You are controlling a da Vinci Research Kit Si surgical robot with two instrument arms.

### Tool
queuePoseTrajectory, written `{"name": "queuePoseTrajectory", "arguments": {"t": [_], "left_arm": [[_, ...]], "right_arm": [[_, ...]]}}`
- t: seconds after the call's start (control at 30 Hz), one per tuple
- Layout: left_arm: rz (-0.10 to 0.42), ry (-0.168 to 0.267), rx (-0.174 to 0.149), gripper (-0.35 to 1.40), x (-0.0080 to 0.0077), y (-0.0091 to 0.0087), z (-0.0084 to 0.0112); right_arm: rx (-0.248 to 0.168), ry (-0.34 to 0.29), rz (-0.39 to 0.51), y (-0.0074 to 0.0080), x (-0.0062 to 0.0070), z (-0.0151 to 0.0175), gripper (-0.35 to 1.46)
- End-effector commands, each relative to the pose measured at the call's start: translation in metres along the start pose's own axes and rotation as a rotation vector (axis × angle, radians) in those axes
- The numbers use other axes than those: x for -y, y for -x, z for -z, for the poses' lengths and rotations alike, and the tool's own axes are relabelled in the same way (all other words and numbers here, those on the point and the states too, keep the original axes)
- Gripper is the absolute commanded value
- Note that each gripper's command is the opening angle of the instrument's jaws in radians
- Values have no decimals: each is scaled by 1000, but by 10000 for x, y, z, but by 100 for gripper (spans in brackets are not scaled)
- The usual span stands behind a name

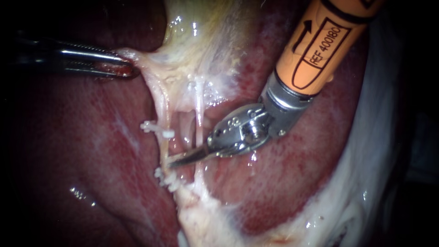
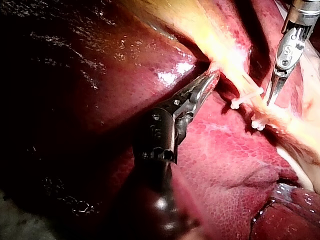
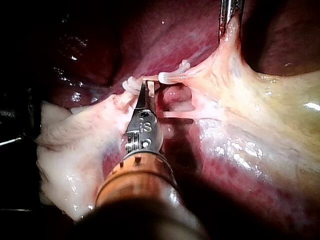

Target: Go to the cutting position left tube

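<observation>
Endoscope view: my left instrument (image 1: 130, 68) comes in from the left, and its claw is clamped flat on a fold of pale tissue (image 1: 139, 57) at the lower edge of the gallbladder (image 1: 206, 27), holding it out sideways over the liver (image 1: 91, 151). Two thin tubes run down from that tissue. The left tube (image 1: 161, 110) carries a white clip (image 1: 153, 127) partway down and a cluster of lower clips (image 1: 170, 180) further along. My right instrument (image 1: 170, 160), on its orange shaft, reaches in from the upper right across the right tube (image 1: 199, 114). Its slim blades form a claw parted only by a narrow slit and gripping nothing. The tips sit at the left tube, in the bare stretch between the clips. From the right wrist view the tips (image 3: 146, 89) meet the tube between the white clips, but I cannot tell whether the tube lies inside the slit or just against it.
</observation>
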Motion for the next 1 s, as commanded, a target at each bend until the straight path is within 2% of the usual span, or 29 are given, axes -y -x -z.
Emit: {"name": "queuePoseTrajectory", "arguments": {"t": [0.03, 0.07, 0.13, 0.4, 0.7, 0.83, 1.0], "left_arm": [[0, 1, 0, -35, 0, 0, 1], [0, 1, 0, -35, 0, 0, 1], [-1, 1, 0, -35, 0, 0, 1], [-1, 2, 0, -35, 0, 0, 2], [-1, 2, 1, -35, 0, 1, 4], [-1, 2, 1, -35, 0, 1, 4], [-1, 2, 1, -35, 0, 0, 4]], "right_arm": [[0, -1, 1, 1, 0, 2, 12], [0, -1, 1, 2, 0, 3, 15], [-1, -3, 1, 3, 0, 7, 36], [-10, -15, 1, 16, -4, 35, 94], [-22, -20, -47, 29, -10, 47, 125], [-45, -52, -106, 37, -14, 42, 128], [-67, -113, -188, 54, -20, 30, 130]]}}
